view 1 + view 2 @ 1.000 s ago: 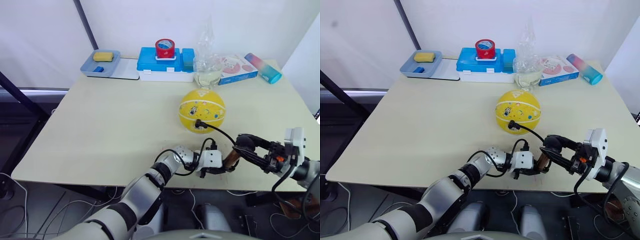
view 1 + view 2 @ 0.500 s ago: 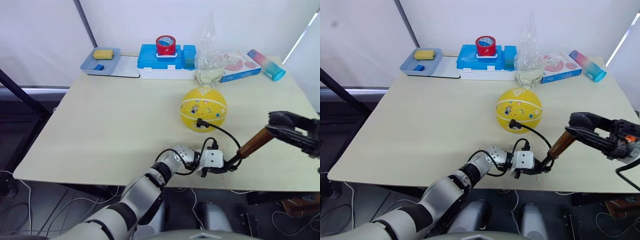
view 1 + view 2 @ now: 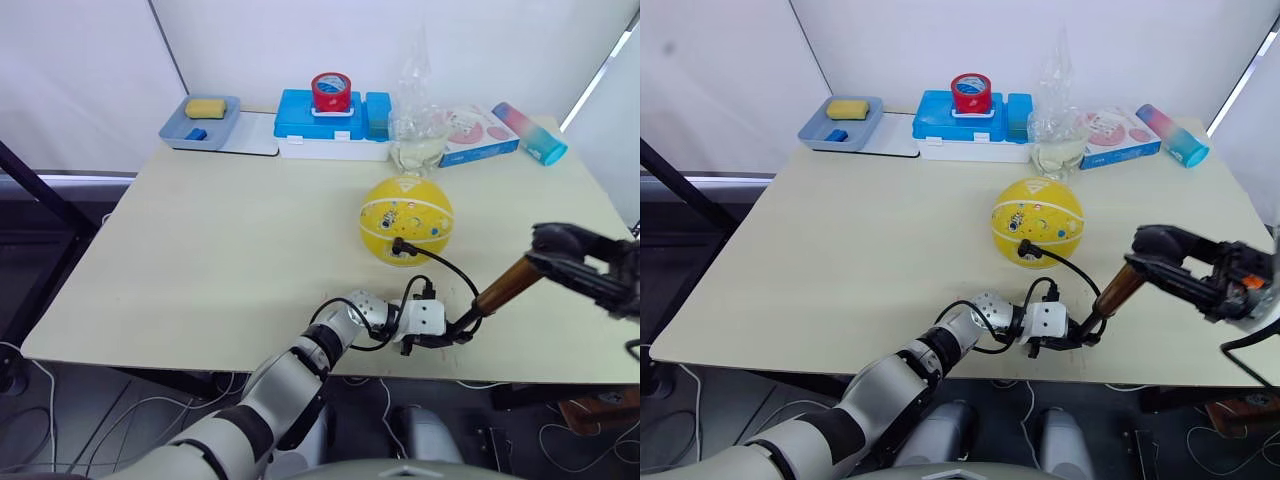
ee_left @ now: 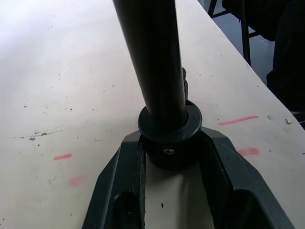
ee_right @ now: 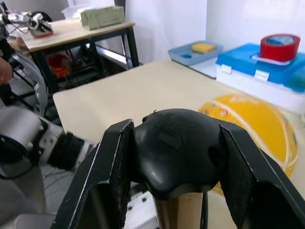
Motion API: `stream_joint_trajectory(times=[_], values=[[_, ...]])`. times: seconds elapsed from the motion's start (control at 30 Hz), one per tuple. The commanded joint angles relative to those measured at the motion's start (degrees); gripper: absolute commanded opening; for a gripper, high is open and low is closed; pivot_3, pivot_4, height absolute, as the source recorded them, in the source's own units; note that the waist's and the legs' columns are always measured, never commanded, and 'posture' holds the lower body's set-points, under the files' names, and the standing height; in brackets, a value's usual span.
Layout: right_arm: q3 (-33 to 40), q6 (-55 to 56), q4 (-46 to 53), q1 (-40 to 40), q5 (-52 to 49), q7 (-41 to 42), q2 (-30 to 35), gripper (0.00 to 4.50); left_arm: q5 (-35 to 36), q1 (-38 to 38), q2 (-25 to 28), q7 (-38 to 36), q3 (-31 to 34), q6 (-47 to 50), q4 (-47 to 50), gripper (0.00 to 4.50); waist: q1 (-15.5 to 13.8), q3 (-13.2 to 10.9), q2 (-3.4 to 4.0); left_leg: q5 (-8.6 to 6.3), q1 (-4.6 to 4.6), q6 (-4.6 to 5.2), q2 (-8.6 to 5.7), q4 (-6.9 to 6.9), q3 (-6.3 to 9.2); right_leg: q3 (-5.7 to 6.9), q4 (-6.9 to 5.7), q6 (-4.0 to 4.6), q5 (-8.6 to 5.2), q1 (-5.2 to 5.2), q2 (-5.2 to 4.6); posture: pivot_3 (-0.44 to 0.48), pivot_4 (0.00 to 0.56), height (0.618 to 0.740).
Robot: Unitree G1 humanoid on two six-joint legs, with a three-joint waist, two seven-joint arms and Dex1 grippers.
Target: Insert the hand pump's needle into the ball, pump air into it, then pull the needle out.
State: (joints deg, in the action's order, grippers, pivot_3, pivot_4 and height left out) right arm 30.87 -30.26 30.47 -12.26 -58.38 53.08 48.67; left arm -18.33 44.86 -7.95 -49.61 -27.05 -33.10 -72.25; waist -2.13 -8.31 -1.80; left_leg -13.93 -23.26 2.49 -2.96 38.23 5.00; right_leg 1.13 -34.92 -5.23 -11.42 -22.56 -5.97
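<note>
One round yellow rubber ball (image 3: 406, 220) sits mid-worktop (image 3: 200, 260), thin black hose (image 3: 445, 265) plugged into it. One copper-tube hand pump (image 3: 505, 288) slants at the near edge: left hand (image 3: 445, 335) clamps its black end cap (image 4: 169, 138), right hand (image 3: 1165, 255) grips its rounded T-handle (image 5: 174, 152).

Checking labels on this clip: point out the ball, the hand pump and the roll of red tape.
ball (image 3: 406, 218), left eye view, middle of its yellow face.
hand pump (image 3: 507, 285), left eye view, copper-orange tube.
roll of red tape (image 3: 970, 93), right eye view, its red outer side.
</note>
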Motion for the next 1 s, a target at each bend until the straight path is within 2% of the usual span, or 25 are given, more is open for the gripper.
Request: stream_joint_trajectory(times=[0.03,0.17,0.27,0.47,0.6,0.63,0.73,0.87,1.0], values=[[-7.9,7.0,-6.6,-2.7,16.6,-1.6,-2.1,1.94,-4.3,-2.4,-1.1,-2.5,-3.6,0.2,-2.8,1.10,0.0,0.1,0.11,-0.01,0.06,-0.01,0.00,-0.03,0.01,0.01,0.00,0.00,0.00,0.01,-0.01,0.000,0.150,0.739],[-12.1,12.1,-9.6,-2.9,20.7,-1.6,-4.6,1.94,-4.3,-2.5,-1.0,-2.5,-3.6,0.2,-2.8,1.10,0.0,0.1,0.21,0.00,0.20,-0.01,-0.01,-0.07,-0.06,-0.05,-0.01,-0.02,0.01,0.08,-0.01,0.000,0.150,0.739],[-12.4,13.7,-10.4,-3.1,21.3,-1.2,-4.8,1.94,-4.3,-2.5,-0.9,-2.5,-3.5,0.2,-2.8,1.10,0.0,0.1,0.23,0.00,0.21,0.00,-0.01,-0.07,-0.06,-0.05,-0.02,-0.01,0.01,0.08,0.00,0.000,0.150,0.739],[-5.3,11.4,-6.2,-3.2,12.6,0.8,-3.6,1.94,-4.3,-2.6,-0.8,-2.7,-3.6,0.0,-2.8,1.10,-0.1,0.0,0.41,0.00,0.19,0.00,-0.02,-0.09,-0.06,-0.07,-0.01,-0.01,0.01,0.08,-0.01,0.000,0.150,0.739],[5.2,6.7,-3.8,-1.4,3.4,0.5,0.3,1.94,-4.3,-2.7,-0.9,-2.9,-3.7,-0.2,-2.8,1.10,-0.1,-0.2,0.73,0.04,0.01,0.07,-0.07,-0.09,-0.08,-0.09,0.00,-0.02,0.01,-0.05,-0.03,0.000,0.150,0.739],[7.5,5.5,-3.7,-0.5,1.5,0.2,1.4,1.94,-4.3,-2.7,-0.9,-3.0,-3.7,-0.3,-2.8,1.10,-0.1,-0.3,1.03,0.12,-0.01,0.20,-0.08,-0.08,-0.07,-0.08,0.00,-0.02,0.01,-0.06,-0.02,0.000,0.150,0.739],[13.9,1.5,-4.1,1.7,-3.7,-0.5,5.3,1.94,-4.4,-2.6,-0.9,-3.1,-3.8,-0.3,-2.7,1.10,-0.2,-0.3,1.05,0.14,-0.38,0.25,-0.17,0.06,-0.07,-0.10,-0.03,-0.04,0.04,-0.40,-0.06,0.000,0.150,0.739],[18.4,-3.5,-4.6,3.9,-8.4,-1.3,8.5,1.94,-4.4,-2.5,-0.9,-3.0,-3.8,-0.3,-2.8,1.10,-0.2,-0.4,0.99,0.15,-0.49,0.25,-0.17,0.08,-0.03,-0.05,-0.02,-0.02,0.04,-0.48,-0.06,0.000,0.150,0.739],[19.8,-7.6,-4.3,6.5,-11.5,-2.2,10.1,1.94,-4.5,-2.3,-0.9,-2.9,-3.8,-0.2,-2.8,1.10,-0.2,-0.4,0.96,0.15,-0.50,0.25,-0.17,0.08,-0.06,-0.07,-0.02,-0.02,0.04,-0.48,-0.07,0.000,0.150,0.739]])
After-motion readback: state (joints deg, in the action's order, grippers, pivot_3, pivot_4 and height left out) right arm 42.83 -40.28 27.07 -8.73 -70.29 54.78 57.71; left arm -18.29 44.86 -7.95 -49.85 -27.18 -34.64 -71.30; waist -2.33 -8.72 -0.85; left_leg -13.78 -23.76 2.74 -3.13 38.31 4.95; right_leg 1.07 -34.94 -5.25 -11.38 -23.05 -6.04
